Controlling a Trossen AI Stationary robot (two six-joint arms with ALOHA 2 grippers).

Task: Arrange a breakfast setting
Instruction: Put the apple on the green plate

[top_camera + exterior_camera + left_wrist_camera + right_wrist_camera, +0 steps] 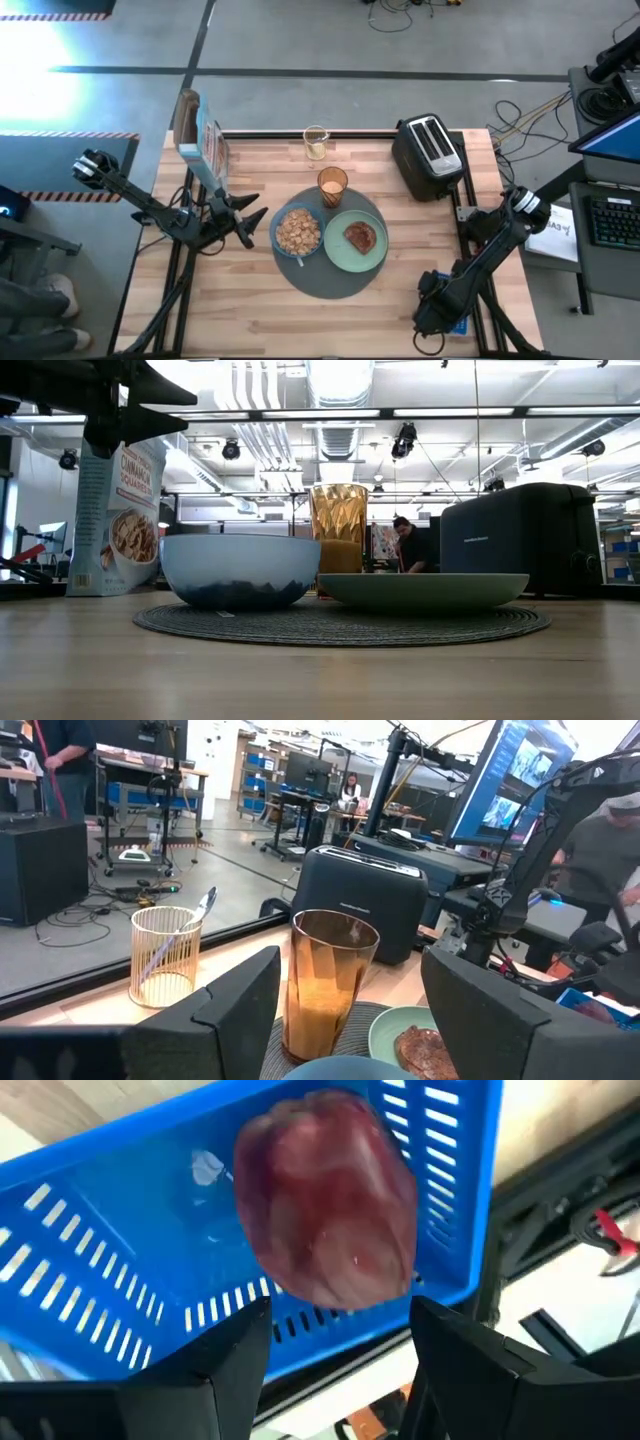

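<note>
A round dark-grey mat (pixel 330 280) lies mid-table. On it stand a blue bowl (pixel 297 232) of brown cereal, a pale-green plate (pixel 357 240) with a toast slice (pixel 361 236), and an amber tumbler (pixel 332 186) at the mat's far edge. My left gripper (pixel 250 215) is open just left of the bowl and touches nothing; its wrist view looks over the bowl's rim (pixel 345 1068) toward the tumbler (pixel 328 985). My right gripper (pixel 340 1308) is open over the blue slotted basket (pixel 90 1220) at the near right. Its fingers are still above and short of the red fruit (pixel 330 1210) that lies in the basket.
A cereal box (pixel 200 140) stands at the far left, a wire cup (pixel 315 143) with a utensil at the far middle, and a black-and-silver toaster (pixel 428 155) at the far right. Bare wood (pixel 300 325) lies along the near edge. People show in the room behind.
</note>
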